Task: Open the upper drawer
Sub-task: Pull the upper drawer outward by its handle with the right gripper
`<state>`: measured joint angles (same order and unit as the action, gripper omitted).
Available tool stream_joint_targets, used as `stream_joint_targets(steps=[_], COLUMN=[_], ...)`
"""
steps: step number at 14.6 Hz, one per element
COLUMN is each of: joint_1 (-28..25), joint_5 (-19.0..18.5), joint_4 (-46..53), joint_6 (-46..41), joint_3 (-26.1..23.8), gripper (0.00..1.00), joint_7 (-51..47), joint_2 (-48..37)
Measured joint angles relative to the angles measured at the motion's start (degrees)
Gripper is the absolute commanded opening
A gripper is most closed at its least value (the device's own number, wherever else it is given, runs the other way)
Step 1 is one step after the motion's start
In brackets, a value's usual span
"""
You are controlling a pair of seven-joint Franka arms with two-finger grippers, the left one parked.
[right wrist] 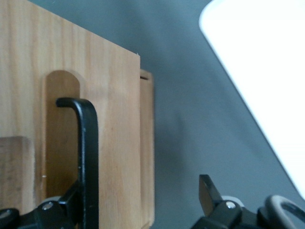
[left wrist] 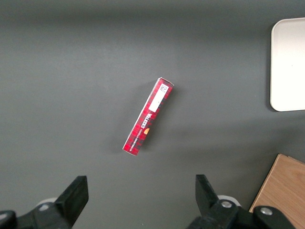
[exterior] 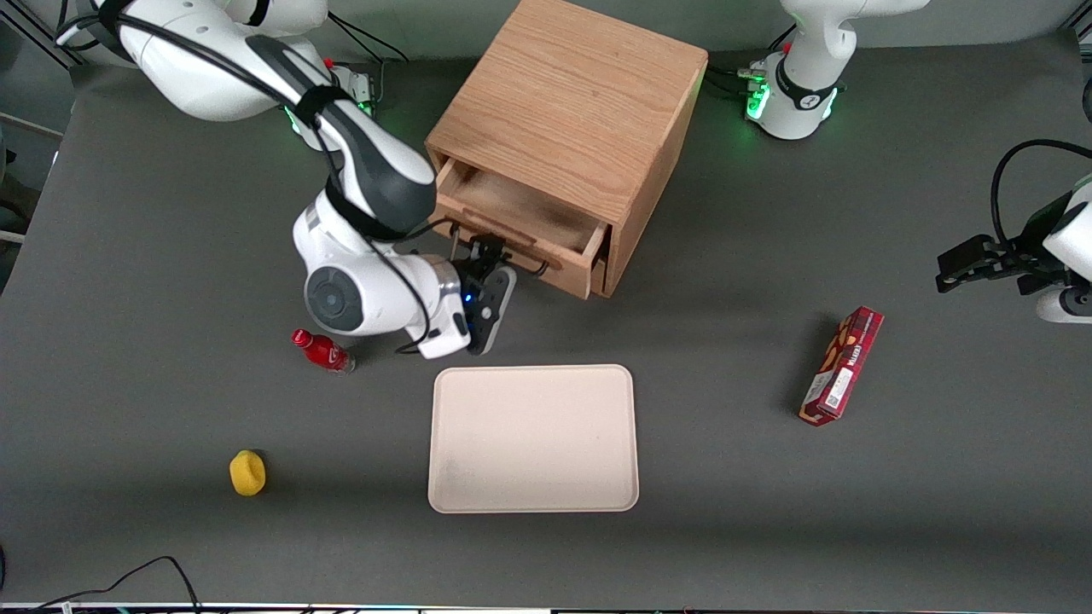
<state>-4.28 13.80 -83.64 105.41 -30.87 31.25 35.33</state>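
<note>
The upper drawer point(exterior: 520, 223) of the light oak cabinet point(exterior: 570, 111) is seen partly pulled out, its bare wooden floor exposed, front panel facing the cream rectangular tray point(exterior: 533, 437). It sits at the cabinet's front, farther from the front camera than the tray.

The right arm's black two-finger gripper point(exterior: 488, 252) is placed right at the drawer front, by the thin black metal bar handle point(right wrist: 86, 157). In the right wrist view the fingers are spread wide: one finger point(right wrist: 71, 202) lies against the bar, the other point(right wrist: 208, 191) stands well apart over grey table. No pinch is seen; hooking is judged the likely reason, since a pull needs only one finger on the bar.

How far the drawer can travel cannot be judged. The lower drawer is mostly hidden under the open one. The handle's other end is cut off in the wrist view, and the fingertips are masked by the wrist in the front view.

Also present: small red bottle point(exterior: 323, 350), yellow rounded object point(exterior: 247, 472), red patterned carton point(exterior: 842, 365).
</note>
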Motion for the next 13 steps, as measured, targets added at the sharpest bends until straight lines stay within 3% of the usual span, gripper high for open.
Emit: stream_joint_targets(steps=[5, 13], joint_1=[0.3, 0.0], joint_5=[-0.3, -3.8], joint_4=[8.3, 15.5], joint_6=[-6.8, -7.7], joint_3=[1.4, 3.5], gripper=[1.00, 1.00], joint_7=[0.0, 0.0], joint_2=[4.3, 9.1])
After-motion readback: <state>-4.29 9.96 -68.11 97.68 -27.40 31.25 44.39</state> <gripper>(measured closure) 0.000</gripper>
